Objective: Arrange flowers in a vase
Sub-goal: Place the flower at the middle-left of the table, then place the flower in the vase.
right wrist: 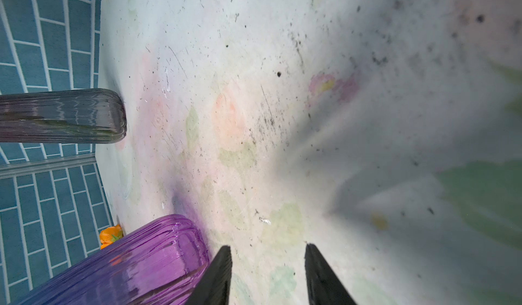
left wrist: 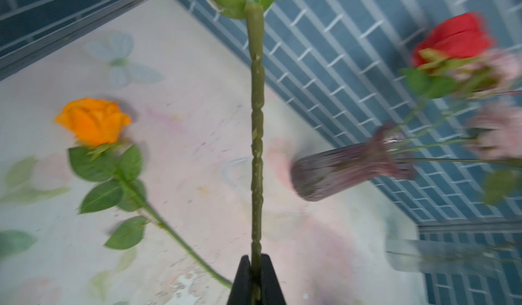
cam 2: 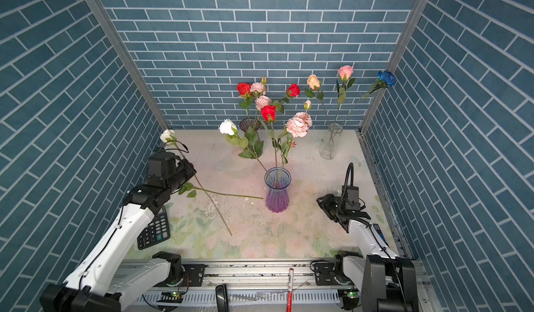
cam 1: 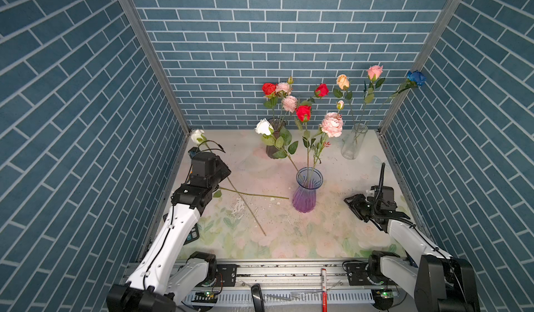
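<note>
The left claw (left wrist: 255, 261) is pinching tight the long-stemmed white rose (cam 1: 197, 135), its bloom by the left wall (cam 1: 161, 117); the right claw (right wrist: 268, 250) is hovering parted, empty, near the purple ribbed glass vase (cam 1: 306, 193).

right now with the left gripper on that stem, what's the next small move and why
Probably swing it across. The left gripper is shut on the white rose stem, whose tail is already up in the air, passing over the orange rose stem; it's clear for swinging to the purple vase.
</note>
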Controlling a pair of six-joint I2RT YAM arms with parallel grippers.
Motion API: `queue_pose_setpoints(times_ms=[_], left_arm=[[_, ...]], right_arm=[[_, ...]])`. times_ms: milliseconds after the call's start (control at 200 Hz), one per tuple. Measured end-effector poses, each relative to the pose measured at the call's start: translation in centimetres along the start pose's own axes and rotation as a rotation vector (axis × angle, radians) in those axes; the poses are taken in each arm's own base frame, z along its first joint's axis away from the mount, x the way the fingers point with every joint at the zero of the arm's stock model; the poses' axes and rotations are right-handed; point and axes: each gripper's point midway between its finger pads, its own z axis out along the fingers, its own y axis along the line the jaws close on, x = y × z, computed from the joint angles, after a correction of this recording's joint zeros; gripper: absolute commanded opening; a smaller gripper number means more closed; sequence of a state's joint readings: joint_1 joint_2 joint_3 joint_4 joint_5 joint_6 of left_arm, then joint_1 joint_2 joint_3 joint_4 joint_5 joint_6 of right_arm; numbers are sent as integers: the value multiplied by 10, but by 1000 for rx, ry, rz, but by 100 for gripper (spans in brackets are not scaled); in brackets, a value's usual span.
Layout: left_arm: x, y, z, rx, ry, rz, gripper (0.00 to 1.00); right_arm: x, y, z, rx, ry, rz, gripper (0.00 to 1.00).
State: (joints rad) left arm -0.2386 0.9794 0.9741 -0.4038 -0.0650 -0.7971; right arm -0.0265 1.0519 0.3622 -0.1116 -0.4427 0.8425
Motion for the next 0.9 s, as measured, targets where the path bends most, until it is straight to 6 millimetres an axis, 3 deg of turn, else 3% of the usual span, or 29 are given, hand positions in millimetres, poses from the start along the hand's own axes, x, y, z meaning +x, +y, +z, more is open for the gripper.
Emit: queue_pose_setpoints(times_ms=[105, 220, 305, 405, 590, 715, 900], left_arm=[[-23, -90, -41, 229, -70, 58, 0], [-29, -182, -87, 467, -122, 155, 0], [-25, -237, -118, 617, -165, 239, 0], [-15, -287, -142, 758, -206, 341, 0], [19, -356, -162, 989, -282, 551, 0], [46, -389, -160, 1111, -306, 676, 0], [68, -412, -154, 1199, -312, 774, 0]], right_arm=[[0, 0, -1, -3, -4, -2, 44], [1, 1, -2, -8, -9, -5, 44], [1, 1, -4, -11, -12, -6, 44], [2, 1, -4, -11, -13, -7, 44], [2, 1, -4, -12, -13, -7, 44], [2, 1, -4, -13, -11, -5, 44], [1, 1, -4, -15, -10, -3, 44]])
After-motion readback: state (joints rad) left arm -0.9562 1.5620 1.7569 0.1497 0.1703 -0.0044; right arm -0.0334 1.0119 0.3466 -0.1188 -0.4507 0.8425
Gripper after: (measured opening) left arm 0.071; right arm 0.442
